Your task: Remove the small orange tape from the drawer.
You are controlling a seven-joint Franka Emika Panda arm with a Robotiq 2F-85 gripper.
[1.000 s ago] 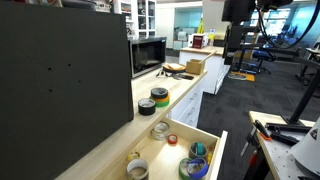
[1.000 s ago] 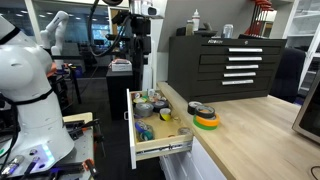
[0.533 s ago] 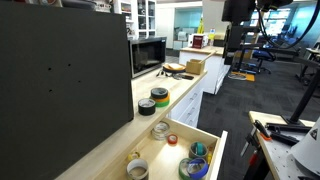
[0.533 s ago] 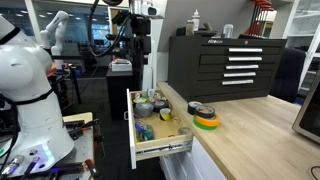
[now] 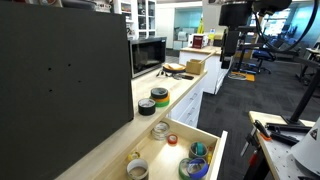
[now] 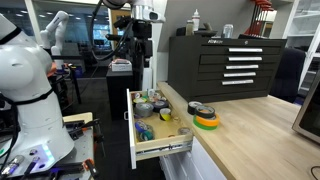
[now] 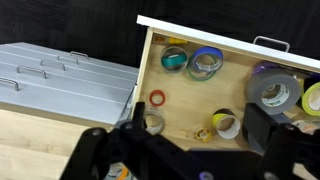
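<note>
High above the drawer (image 7: 200,33): gripper (image 7: 182,145), fingers spread wide, nothing held, probably lining up a descent. On the drawer's floor, just beside a clear roll (image 7: 152,122): small orange tape (image 7: 157,98), lying flat. Nearer the drawer's front panel: green roll (image 7: 175,60), blue roll (image 7: 206,63).

Bulky black gripper (image 7: 188,152), two thick dark fingers (image 7: 268,135), blurred edges.

No legible text or labels anywhere.
</note>
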